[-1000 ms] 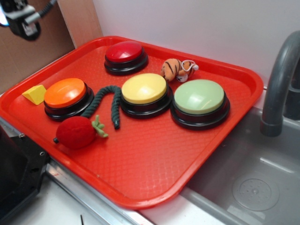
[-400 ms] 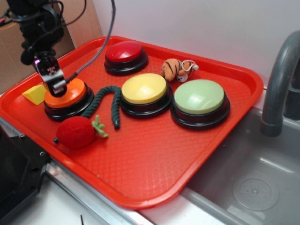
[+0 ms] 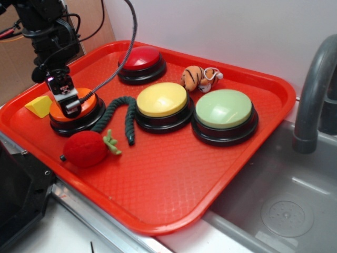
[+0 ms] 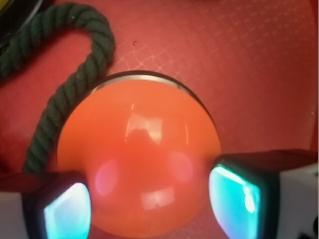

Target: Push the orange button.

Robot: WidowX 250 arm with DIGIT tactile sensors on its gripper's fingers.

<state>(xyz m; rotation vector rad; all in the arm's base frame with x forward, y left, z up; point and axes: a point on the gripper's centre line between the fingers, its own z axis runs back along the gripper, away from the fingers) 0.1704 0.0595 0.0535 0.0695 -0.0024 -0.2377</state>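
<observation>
The jaws (image 4: 147, 206) are spread apart over the orange button (image 3: 79, 107), which sits at the left end of the red tray (image 3: 174, 179), with the green rope (image 4: 60, 94) beside it.

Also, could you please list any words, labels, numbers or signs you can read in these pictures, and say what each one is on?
None can be read in either view.
The buttons, orange, red, yellow and green, have plain tops.
The tray shows only a grid texture.
The gripper bears a small patterned patch, too blurred to read.
</observation>
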